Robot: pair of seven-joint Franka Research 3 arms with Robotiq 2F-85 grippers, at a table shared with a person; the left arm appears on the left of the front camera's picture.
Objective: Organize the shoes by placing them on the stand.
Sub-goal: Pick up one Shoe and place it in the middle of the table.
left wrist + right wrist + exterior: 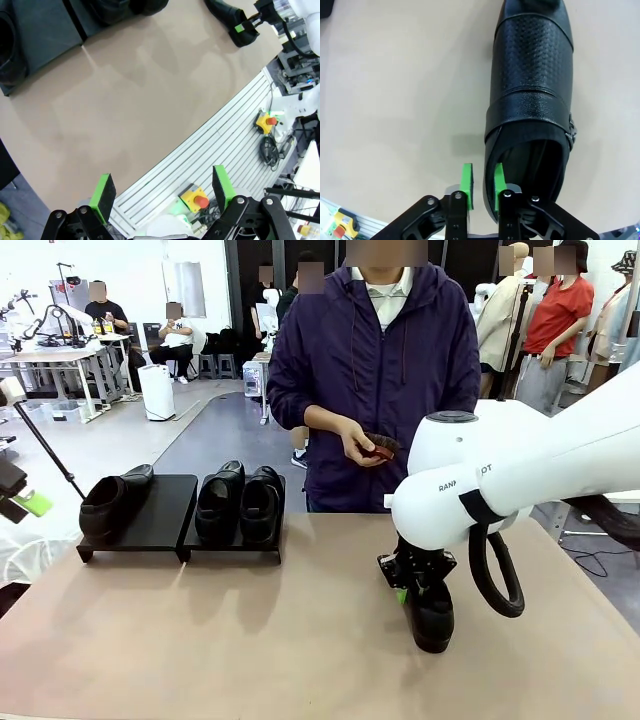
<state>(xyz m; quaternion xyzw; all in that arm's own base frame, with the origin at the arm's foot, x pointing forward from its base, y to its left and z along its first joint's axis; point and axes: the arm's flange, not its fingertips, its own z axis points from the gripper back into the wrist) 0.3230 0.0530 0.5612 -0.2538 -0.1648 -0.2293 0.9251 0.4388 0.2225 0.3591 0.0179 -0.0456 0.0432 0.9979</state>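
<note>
Lower centre of the right wrist view: the right gripper (482, 186), its two green pads (466, 180) drawn close together astride the side wall of a black slip-on shoe (532, 95) at the heel opening, one pad outside the leather and one just inside the collar; whether they already pinch the wall cannot be told. The shoe lies on the tan table (395, 100), its toe toward the top of the frame, a small metal buckle (573, 131) on its right flank. Lower right of the front view: the same gripper (405, 592) hangs from the white right arm (520, 465) over this shoe (432, 615), which stands apart from the others on the table (250, 640). Bottom of the left wrist view: the left gripper (162, 192), jaws spread wide and empty, above the table's near edge. Left of centre in the front view: the black stand (165, 515) carries three shoes, one (110, 502) on its left platform and a pair (240, 500) side by side on its right platform. Upper centre, beyond the table: a person in a purple jacket (375, 380) holds a small reddish-brown object (382, 445) in one hand (362, 448).
</note>
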